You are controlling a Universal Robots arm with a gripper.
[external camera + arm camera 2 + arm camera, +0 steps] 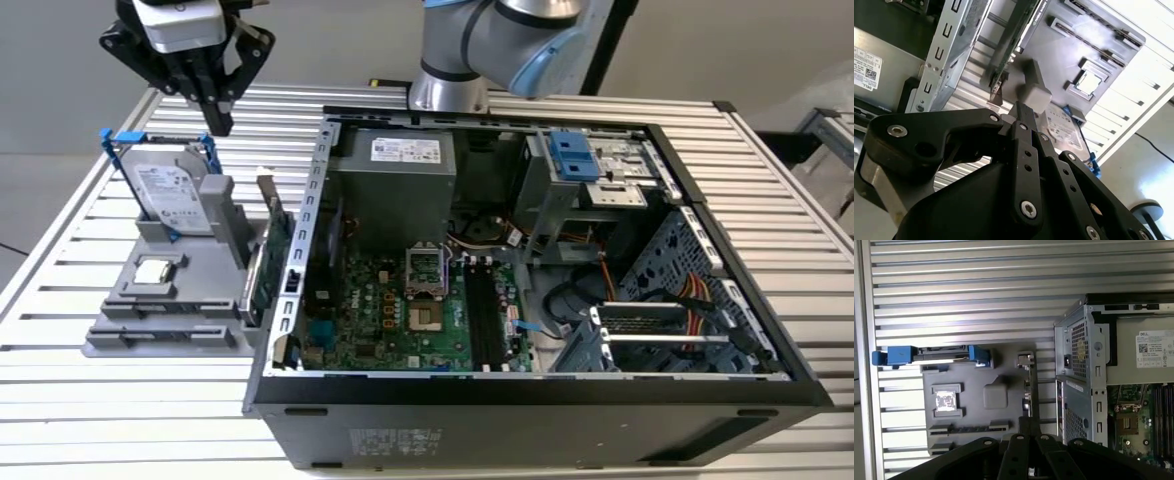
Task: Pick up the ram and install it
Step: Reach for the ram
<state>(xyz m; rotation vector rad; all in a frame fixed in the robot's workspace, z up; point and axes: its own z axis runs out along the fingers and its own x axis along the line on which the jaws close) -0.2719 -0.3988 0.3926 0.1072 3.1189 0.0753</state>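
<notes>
Nearest in the exterior view, the black wall of the open computer case [534, 405] hid the near edge of the motherboard [387, 320]. Its black memory slots [481, 320] ran away from the camera, and what sat in them was too dark to make out.

To the exterior view's left of the case, a grey holder [134, 345] lay on the slatted table [80, 440]. A green card [267, 265] stood on edge between holder and case. The long slots [969, 428] at the holder's near end showed as narrow dark strips. Whether one of them held the ram could not be told.

Beyond them lay a square processor chip [158, 268]. Further back, a hard drive [171, 195] stood upright in a blue frame.

Above and to the right of the drive hung the gripper [218, 122], touching nothing. Its fingers [1024, 145] were drawn tight together, tip against tip. The picture's top edge cut off its body. It also cut off the arm [494, 40], which rose at the far side of the case.
</notes>
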